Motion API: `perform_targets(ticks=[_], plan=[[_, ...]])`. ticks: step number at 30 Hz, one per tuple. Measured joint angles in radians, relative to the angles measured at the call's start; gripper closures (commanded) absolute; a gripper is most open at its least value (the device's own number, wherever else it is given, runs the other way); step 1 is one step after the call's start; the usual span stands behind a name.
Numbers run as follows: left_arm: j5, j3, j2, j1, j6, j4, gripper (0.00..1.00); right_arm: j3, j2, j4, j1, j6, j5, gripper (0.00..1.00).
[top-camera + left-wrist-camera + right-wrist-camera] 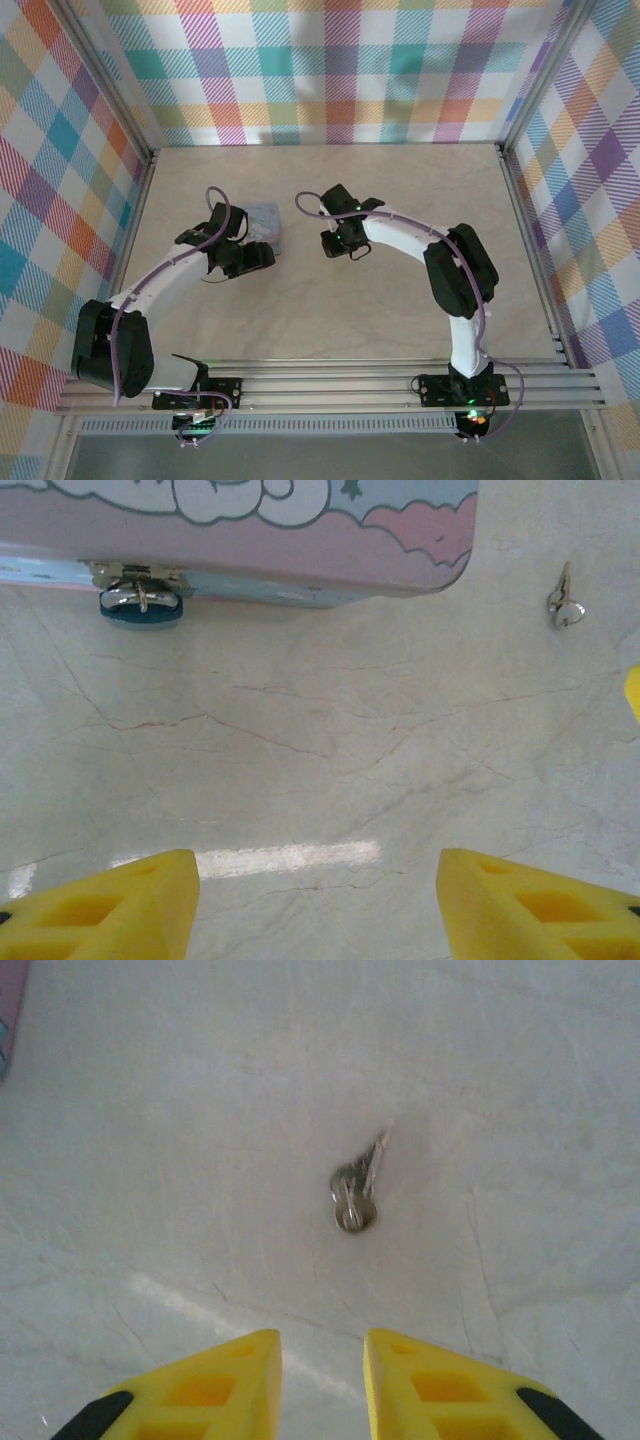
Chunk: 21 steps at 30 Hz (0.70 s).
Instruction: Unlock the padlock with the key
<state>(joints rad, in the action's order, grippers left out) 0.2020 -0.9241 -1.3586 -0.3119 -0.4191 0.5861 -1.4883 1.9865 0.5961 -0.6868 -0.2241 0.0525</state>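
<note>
Left gripper (pixel 315 905) is hovering low before the tin (pixel 300 540), fingers (pixel 110 910) wide, empty; right gripper (pixel 322 1380) (fingers (pixel 205 1390) narrow, empty) is pointing at the key (pixel 355 1192) near the tin, on pale tabletop (pixel 150 1110).

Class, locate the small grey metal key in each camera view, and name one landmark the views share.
Top external: too small to make out.
Left wrist: the small grey metal key lies upper right, right of the pale blue-and-pink rectangular tin.
Right wrist: key near centre, ahead of the yellow fingers.
Shared landmark: the tin, centre-left in top external, top edge in left wrist, top-left corner in right wrist.
</note>
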Motion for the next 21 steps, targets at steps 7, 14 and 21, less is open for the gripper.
perform_targets(ticks=[7, 14, 21], plan=[[0.0, 0.0, 0.003, -0.002, -0.008, -0.013, 0.36, -0.158, 0.14, 0.018, 0.0, 0.016, 0.019, 0.7], [-0.001, 0.0, 0.003, -0.002, -0.008, -0.013, 0.36, -0.221, 0.214, 0.064, 0.0, 0.03, 0.019, 0.7], [0.002, 0.0, 0.002, -0.002, -0.008, -0.013, 0.36, -0.221, 0.214, 0.085, 0.0, 0.03, 0.035, 0.71]])
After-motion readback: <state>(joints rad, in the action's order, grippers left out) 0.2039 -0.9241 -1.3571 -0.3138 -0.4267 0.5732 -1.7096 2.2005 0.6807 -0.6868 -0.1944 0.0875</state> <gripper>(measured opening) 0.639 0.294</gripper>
